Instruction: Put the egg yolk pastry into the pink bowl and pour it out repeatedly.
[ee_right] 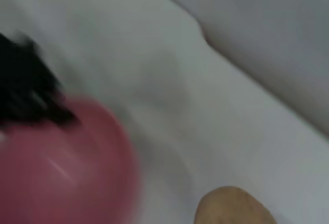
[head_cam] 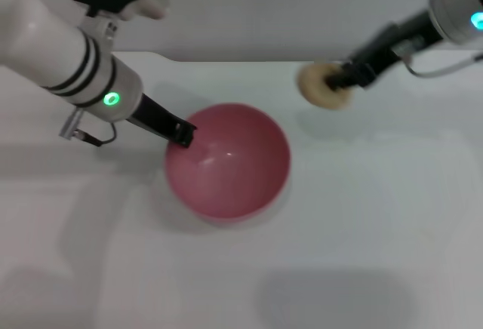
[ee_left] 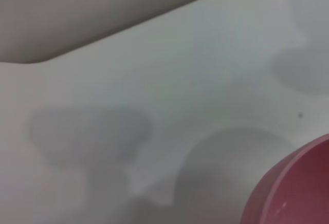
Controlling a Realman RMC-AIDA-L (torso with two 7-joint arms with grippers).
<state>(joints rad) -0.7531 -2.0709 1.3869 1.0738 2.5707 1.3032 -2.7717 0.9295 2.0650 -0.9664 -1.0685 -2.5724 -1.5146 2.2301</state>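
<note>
Pink bowl is held above the white desk at frame centre, empty. Left gripper [head_cam: 183,134] is clamping its rim. Right gripper [head_cam: 337,81] is grasping the egg yolk pastry [head_cam: 323,86] at upper right; placement and pouring are remaining.

Pink bowl [head_cam: 228,161]: upright held above the white table [head_cam: 377,231]
Left gripper [head_cam: 183,134]: clamped on the bowl's left rim
Right gripper [head_cam: 336,81]: holding the egg yolk pastry [head_cam: 321,87], right of and beyond the bowl

We see bare desk [head_cam: 377,216] between the egg yolk pastry [head_cam: 323,86] and the pink bowl [head_cam: 228,160]. Only the left hand [head_cam: 183,134] blocks the bowl's rim.
</note>
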